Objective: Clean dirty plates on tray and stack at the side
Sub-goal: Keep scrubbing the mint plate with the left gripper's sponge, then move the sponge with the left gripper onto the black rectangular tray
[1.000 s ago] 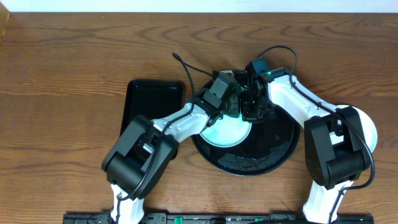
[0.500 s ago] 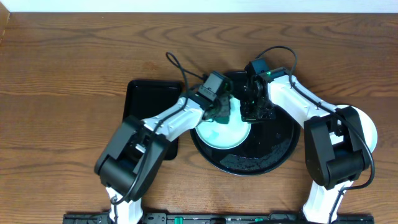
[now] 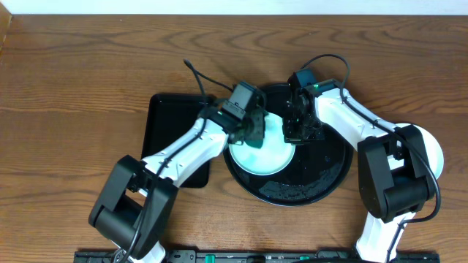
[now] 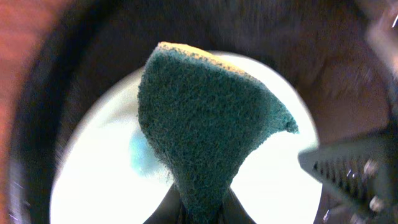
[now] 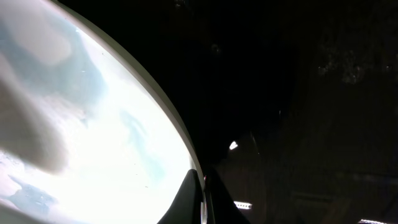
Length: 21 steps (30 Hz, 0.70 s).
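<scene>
Sponge (image 4: pixel 205 118) sits pinched tight in the left gripper (image 4: pixel 202 208) over the plate (image 3: pixel 269 157). The right gripper (image 5: pixel 202 186) clamps the rim. Hard scrubbing could wrench the plate loose across the tray (image 3: pixel 322 172).

I see one pale mint-white round plate (image 3: pixel 270 157), teal-smeared, lying flat in the upper left of the glossy black round tray (image 3: pixel 322 183).
</scene>
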### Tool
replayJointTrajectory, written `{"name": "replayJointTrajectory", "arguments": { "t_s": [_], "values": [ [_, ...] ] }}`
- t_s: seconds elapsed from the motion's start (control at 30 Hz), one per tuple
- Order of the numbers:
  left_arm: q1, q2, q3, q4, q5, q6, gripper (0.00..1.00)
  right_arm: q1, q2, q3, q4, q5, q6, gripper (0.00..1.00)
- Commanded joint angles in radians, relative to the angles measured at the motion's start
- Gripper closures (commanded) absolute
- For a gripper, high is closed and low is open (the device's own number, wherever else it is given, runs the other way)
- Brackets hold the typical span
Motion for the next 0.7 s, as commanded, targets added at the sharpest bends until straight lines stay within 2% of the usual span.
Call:
{"name": "replayJointTrajectory", "arguments": {
  "t_s": [0.0, 0.13, 0.2, 0.33, 0.5, 0.67],
  "values": [
    [-0.047, 0.025, -0.031, -0.006, 0.013, 0.024, 0.92, 0.011, -0.012, -0.003, -0.003, 0.020, 0.000, 0.99],
    [-0.109, 0.048, -0.044, -0.011, 0.013, 0.029, 0.92, 0.011, -0.012, -0.003, -0.004, 0.020, 0.000, 0.99],
    [-0.129, 0.063, -0.046, -0.018, 0.004, 0.071, 0.92, 0.011, -0.012, -0.003, -0.007, 0.020, 0.000, 0.99],
    [-0.126, 0.091, -0.048, -0.038, -0.089, 0.100, 0.92, 0.011, -0.012, -0.003, -0.014, 0.020, 0.000, 0.99],
    [-0.050, 0.093, -0.047, -0.029, -0.176, 0.141, 0.92, 0.011, -0.012, -0.003, -0.021, 0.020, 0.000, 0.99],
    [0.054, 0.093, -0.047, 0.023, -0.174, 0.132, 0.92, 0.011, -0.012, -0.003, -0.026, 0.020, 0.000, 0.99]
  ]
}}
